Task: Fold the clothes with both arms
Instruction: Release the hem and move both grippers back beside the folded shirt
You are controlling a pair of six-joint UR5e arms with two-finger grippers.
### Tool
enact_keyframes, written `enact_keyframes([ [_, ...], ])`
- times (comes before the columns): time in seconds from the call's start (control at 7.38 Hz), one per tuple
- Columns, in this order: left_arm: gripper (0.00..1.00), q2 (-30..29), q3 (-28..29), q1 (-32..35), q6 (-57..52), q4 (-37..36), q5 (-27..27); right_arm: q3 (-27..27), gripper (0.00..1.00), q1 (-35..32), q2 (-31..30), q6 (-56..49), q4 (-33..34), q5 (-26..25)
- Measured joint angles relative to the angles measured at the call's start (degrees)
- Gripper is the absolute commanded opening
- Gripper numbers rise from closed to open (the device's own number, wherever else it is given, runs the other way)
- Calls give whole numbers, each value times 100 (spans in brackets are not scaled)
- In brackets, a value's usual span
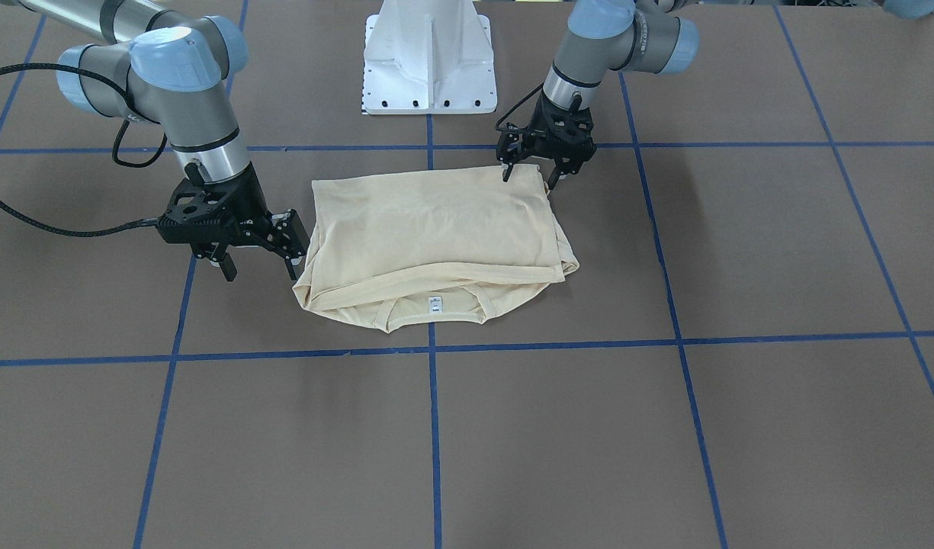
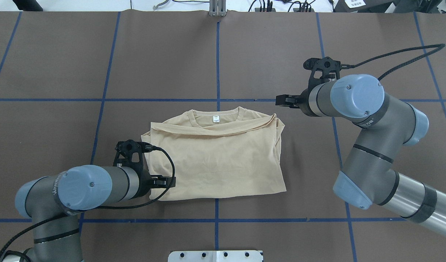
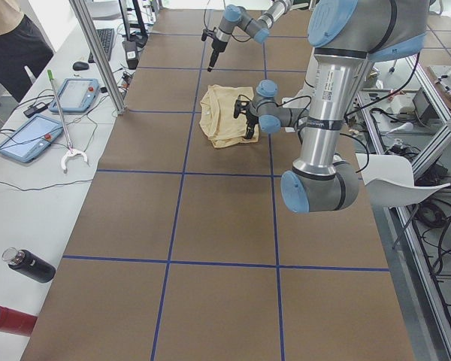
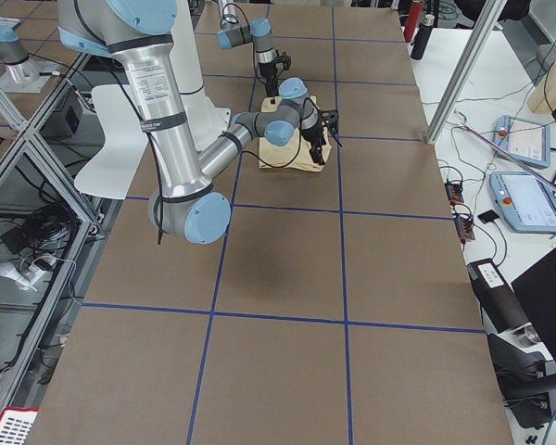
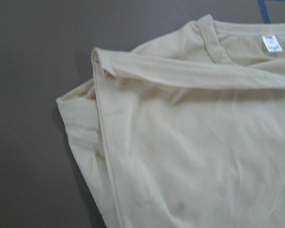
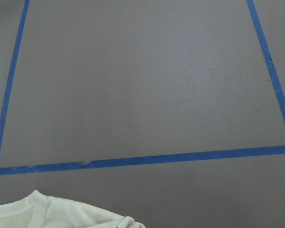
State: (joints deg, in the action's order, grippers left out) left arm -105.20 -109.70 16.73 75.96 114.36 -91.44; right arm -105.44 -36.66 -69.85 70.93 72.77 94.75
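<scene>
Shirt [image 1: 436,229] lies partly under left fingers [image 1: 506,172], beside right fingers [image 1: 290,265].

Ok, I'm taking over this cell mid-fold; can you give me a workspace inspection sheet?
Surface: brown table with blue tape grid.
Job's things: cream shirt folded, lying flat, neck label showing.
Clutter: nothing seen.
Grippers: left gripper open at the shirt's corner; right gripper open beside its opposite edge.
Cables: left arm's cable loops over the shirt; right arm's cable arcs beside the arm.
Surroundings: white pedestal; side bench with tablets and bottles; a person.
</scene>
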Motion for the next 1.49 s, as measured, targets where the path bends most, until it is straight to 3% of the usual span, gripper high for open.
enact_keyframes([
  [0.27, 65, 48, 46, -86, 44, 7, 45, 0, 100, 0, 5, 1, 0, 0],
  [0.41, 50, 94, 49, -121, 51, 9, 49, -1, 100, 1, 8, 5, 0, -2],
  [0.54, 12, 131, 41, -156, 57, 13, 49, -2, 100, 1, 12, 7, 0, -6],
  [0.68, 0, 148, 23, -182, 63, 15, 50, -2, 100, 1, 13, 8, -2, -8],
  [1.49, 0, 166, -18, -2, -361, -174, 28, 11, 100, 13, 23, 2, 0, -23],
])
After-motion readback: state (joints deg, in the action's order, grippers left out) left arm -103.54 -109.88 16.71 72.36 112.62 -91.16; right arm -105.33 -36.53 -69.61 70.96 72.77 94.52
